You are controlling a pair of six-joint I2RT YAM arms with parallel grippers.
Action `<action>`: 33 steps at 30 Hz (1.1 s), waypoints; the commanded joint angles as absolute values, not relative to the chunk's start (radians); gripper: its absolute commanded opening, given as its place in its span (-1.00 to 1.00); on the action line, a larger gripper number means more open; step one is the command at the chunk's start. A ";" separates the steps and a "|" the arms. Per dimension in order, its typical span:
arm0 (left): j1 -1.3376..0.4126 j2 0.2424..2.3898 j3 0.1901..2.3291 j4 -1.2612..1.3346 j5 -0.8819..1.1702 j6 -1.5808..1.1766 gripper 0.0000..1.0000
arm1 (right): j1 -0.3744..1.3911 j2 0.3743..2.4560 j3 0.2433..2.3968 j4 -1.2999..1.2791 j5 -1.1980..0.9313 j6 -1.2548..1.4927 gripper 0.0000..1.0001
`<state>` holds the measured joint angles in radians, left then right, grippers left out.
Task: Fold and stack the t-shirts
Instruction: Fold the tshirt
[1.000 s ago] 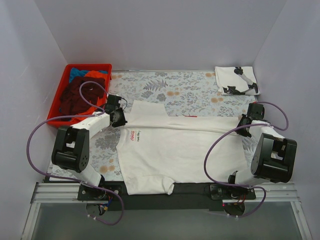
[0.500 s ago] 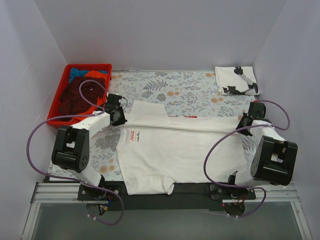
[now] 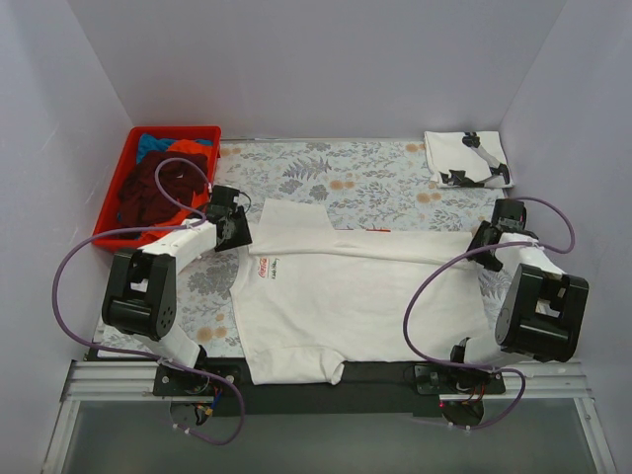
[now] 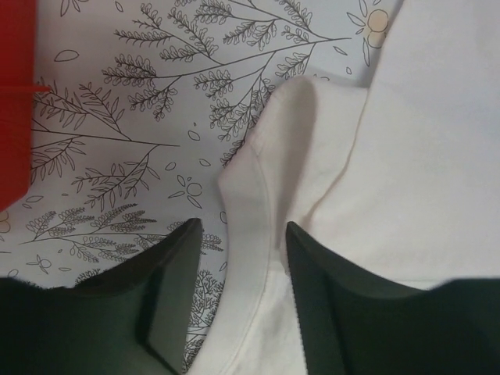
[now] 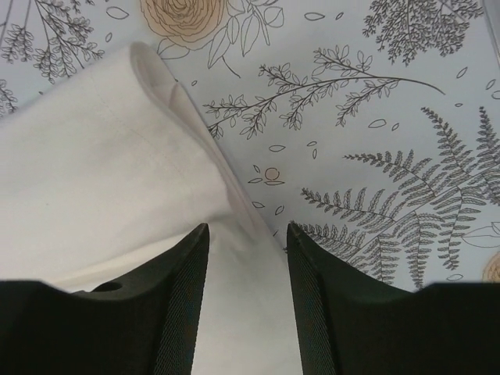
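Seen from above, the white t-shirt with the little red logo (image 3: 346, 306) lies flat on the flowery table (image 3: 375, 183). The left gripper (image 3: 239, 233) and right gripper (image 3: 487, 237) sit at the two ends of its far fold (a folded white t-shirt with black print (image 3: 466, 158) rests in the far right corner). In the left wrist view the left gripper (image 4: 238, 258) is spread, with the shirt's thick edge in the gap. In the right wrist view the right gripper (image 5: 244, 258) is spread around a white fold.
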<state>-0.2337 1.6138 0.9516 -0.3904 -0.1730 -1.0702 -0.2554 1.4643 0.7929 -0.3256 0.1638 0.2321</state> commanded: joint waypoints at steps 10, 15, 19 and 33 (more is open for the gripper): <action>-0.230 1.604 1.129 -0.379 -0.167 -1.095 0.26 | -0.174 1.330 0.922 -0.293 -0.039 0.284 0.31; -0.230 1.742 1.251 -0.359 -0.126 -1.085 0.20 | -0.006 1.422 0.976 -0.157 -0.191 0.295 0.27; -0.230 1.853 1.353 -0.348 -0.072 -1.092 0.18 | 0.155 1.557 1.066 -0.069 -0.276 0.325 0.21; -0.230 2.071 1.497 -0.301 -0.003 -1.083 0.03 | 0.367 2.038 1.402 0.098 -0.446 0.291 -0.06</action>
<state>-0.2329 2.0720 1.4521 -0.3286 -0.0349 -1.0893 0.3470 1.9923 1.3354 0.0402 -0.3923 0.3088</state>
